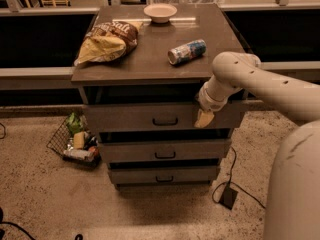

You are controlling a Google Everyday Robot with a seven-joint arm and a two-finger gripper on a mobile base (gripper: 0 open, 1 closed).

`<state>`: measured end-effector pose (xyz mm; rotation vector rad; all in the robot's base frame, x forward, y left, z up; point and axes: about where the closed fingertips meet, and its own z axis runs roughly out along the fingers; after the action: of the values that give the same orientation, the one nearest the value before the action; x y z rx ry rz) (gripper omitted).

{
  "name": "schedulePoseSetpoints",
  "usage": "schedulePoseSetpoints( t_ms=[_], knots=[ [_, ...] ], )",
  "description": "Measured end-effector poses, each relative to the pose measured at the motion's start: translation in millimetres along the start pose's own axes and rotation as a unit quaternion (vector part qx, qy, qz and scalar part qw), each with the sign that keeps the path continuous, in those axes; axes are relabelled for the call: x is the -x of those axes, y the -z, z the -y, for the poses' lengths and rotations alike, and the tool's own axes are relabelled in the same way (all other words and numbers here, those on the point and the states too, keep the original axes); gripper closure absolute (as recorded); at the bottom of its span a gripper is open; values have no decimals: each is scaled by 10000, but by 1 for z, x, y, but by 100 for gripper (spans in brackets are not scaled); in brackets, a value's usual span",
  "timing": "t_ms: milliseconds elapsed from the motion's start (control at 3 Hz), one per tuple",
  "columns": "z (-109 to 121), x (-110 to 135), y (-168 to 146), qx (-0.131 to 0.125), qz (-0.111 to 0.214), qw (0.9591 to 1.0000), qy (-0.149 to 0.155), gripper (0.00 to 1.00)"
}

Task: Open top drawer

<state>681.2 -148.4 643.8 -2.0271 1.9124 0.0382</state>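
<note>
The top drawer (135,116) is the widest grey-brown front under the cabinet top, with a small dark bar handle (165,121) at its centre. It stands pulled out a little, with a dark gap above it. My gripper (203,118) hangs from the white arm in front of the drawer's right part, right of the handle and apart from it. Two shorter drawer fronts (162,151) sit below.
On the cabinet top (150,49) lie a chip bag (107,41), a can on its side (187,51) and a white bowl (160,12). A wire basket of items (75,140) stands on the floor at left. A cable and plug (229,194) lie at right.
</note>
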Motion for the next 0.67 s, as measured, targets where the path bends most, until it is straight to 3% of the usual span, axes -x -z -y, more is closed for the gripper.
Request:
schedulePoseSetpoints(
  t_ms=[667],
  knots=[
    [-33, 9, 14, 59, 236, 9997, 48, 87]
  ],
)
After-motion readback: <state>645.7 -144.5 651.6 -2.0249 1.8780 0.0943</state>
